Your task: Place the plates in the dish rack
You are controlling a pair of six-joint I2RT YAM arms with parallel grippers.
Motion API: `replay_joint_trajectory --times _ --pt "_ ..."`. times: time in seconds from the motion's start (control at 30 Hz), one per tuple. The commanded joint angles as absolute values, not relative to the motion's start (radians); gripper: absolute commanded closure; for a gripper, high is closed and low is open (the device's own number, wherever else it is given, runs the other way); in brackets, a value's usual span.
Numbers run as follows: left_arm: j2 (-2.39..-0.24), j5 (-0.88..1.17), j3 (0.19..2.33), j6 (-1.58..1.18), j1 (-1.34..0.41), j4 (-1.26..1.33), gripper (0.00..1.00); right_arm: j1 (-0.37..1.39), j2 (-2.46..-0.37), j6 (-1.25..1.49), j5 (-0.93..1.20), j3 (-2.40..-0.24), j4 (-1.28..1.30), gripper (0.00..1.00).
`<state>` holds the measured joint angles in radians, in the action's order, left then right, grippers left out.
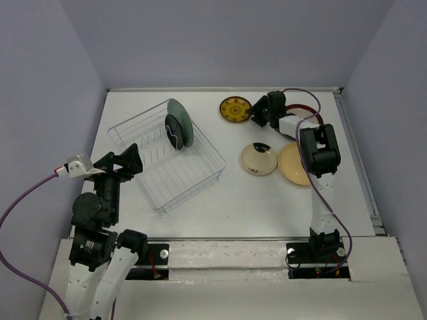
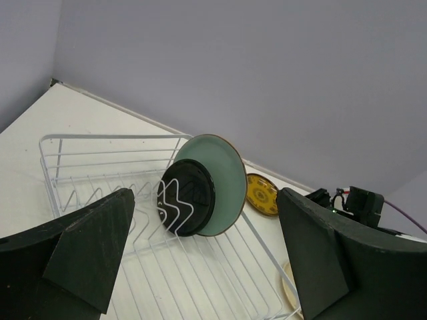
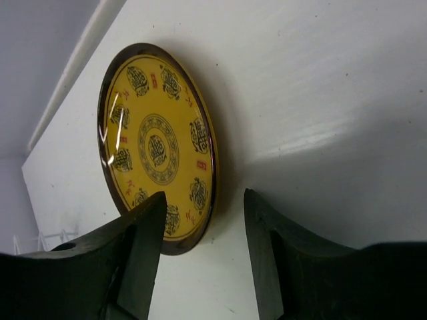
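The right pincer [image 3: 203, 199] stands half open astride the rim of the yellow patterned plate [image 3: 157, 143], not yet pinching it. The plate lies flat at the far side of the tabletop [image 1: 267, 207], right of the dish rack [image 1: 175, 179]. On that smooth white surface the glossy plate could skid away or slip from a shallow pinch (its rim is thin). The left pincer [image 2: 205, 200], wide and empty, hovers by the rack, where the mint-green plate [image 1: 181, 120] and black plate [image 1: 173, 131] stand. Plain grey walls enclose everything.

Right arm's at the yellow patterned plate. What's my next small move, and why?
Probably close the right gripper on the rim of the yellow patterned plate: its jaws stand apart with that rim's edge between them, and nothing is gripped yet.
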<state>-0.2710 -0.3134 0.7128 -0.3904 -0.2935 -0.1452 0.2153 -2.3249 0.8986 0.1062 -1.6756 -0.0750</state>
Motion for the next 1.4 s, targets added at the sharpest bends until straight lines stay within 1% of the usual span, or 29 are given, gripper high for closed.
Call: replay_joint_trajectory --times 0.0,0.13,0.17,0.23,0.27,0.43,0.47,0.53,0.57,0.63,0.67,0.7,0.73,0.77,0.87,0.9,0.97,1.0,1.03,1.13,1.17,1.27,1.3,1.37 --pt "-0.282 -0.308 0.709 -0.373 -0.299 -0.084 0.01 0.212 -2.410 0.992 0.144 -1.750 -0.080 0.51" --pt "-0.285 -0.313 0.709 -0.373 -0.299 -0.086 0.01 0.212 -2.462 1.046 0.161 -1.782 -0.080 0.63" --pt "-0.287 -0.317 0.710 -0.373 -0.299 -0.086 0.01 0.212 -2.468 1.061 0.163 -1.784 -0.080 0.74" --pt "-0.293 -0.319 0.710 -0.374 -0.299 -0.084 0.01 0.212 -2.462 1.071 0.150 -1.784 -0.083 0.84" --pt "-0.293 -0.318 0.709 -0.373 -0.299 -0.086 0.01 0.212 -2.448 1.071 0.138 -1.769 -0.087 0.93" --pt "-0.296 -0.314 0.709 -0.377 -0.298 -0.080 0.01 0.212 -2.283 0.993 0.025 -1.683 -0.130 0.93" --pt "-0.295 -0.316 0.709 -0.377 -0.296 -0.081 0.01 0.212 -2.207 0.974 0.008 -1.657 -0.130 0.93" --pt "-0.293 -0.322 0.709 -0.380 -0.296 -0.081 0.01 0.212 -2.119 0.919 -0.057 -1.625 -0.129 0.93" --pt "-0.290 -0.322 0.709 -0.377 -0.296 -0.081 0.01 0.212 -2.027 0.899 -0.075 -1.593 -0.121 0.93" --pt "-0.287 -0.324 0.710 -0.377 -0.295 -0.081 0.01 0.238 -1.932 0.842 -0.176 -1.568 -0.074 0.93" --pt "-0.285 -0.327 0.710 -0.379 -0.293 -0.080 0.01 0.286 -1.886 0.760 -0.222 -1.557 -0.058 0.93" --pt "-0.284 -0.327 0.710 -0.379 -0.291 -0.078 0.01 0.317 -1.800 0.720 -0.324 -1.543 -0.031 0.93" --pt "-0.284 -0.331 0.710 -0.379 -0.290 -0.078 0.01 0.349 -1.761 0.639 -0.377 -1.539 -0.022 0.93" --pt "-0.284 -0.333 0.710 -0.379 -0.290 -0.078 0.01 0.423 -1.726 0.602 -0.424 -1.536 -0.014 0.93" --pt "-0.281 -0.351 0.710 -0.383 -0.285 -0.084 0.01 0.533 -1.635 0.487 -0.581 -1.555 0.043 0.93" --pt "-0.281 -0.353 0.710 -0.387 -0.284 -0.086 0.01 0.604 -1.628 0.470 -0.613 -1.578 0.070 0.93" --pt "-0.281 -0.360 0.710 -0.391 -0.278 -0.086 0.01 0.685 -1.629 0.410 -0.727 -1.632 0.126 0.93" --pt "-0.279 -0.362 0.710 -0.393 -0.275 -0.086 0.01 0.772 -1.637 0.385 -0.774 -1.647 0.126 0.93" --pt "-0.281 -0.367 0.710 -0.394 -0.272 -0.089 0.01 0.816 -1.666 0.333 -0.876 -1.666 0.127 0.93" --pt "-0.281 -0.374 0.710 -0.394 -0.272 -0.092 0.01 0.960 -1.750 0.250 -1.030 -1.796 0.127 0.93" --pt "-0.281 -0.379 0.712 -0.394 -0.270 -0.094 0.01 0.989 -1.828 0.191 -1.060 -1.887 0.127 0.93" --pt "-0.270 -0.394 0.713 -0.394 -0.270 -0.098 0.01 1.067 -1.968 0.031 -1.164 -2.052 0.109 0.93" --pt "-0.265 -0.399 0.713 -0.394 -0.273 -0.100 0.01 1.080 -2.064 -0.006 -1.183 -2.168 0.095 0.93" --pt "-0.255 -0.416 0.716 -0.393 -0.276 -0.106 0.01 1.110 -2.185 -0.150 -1.221 -2.258 0.052 0.93"
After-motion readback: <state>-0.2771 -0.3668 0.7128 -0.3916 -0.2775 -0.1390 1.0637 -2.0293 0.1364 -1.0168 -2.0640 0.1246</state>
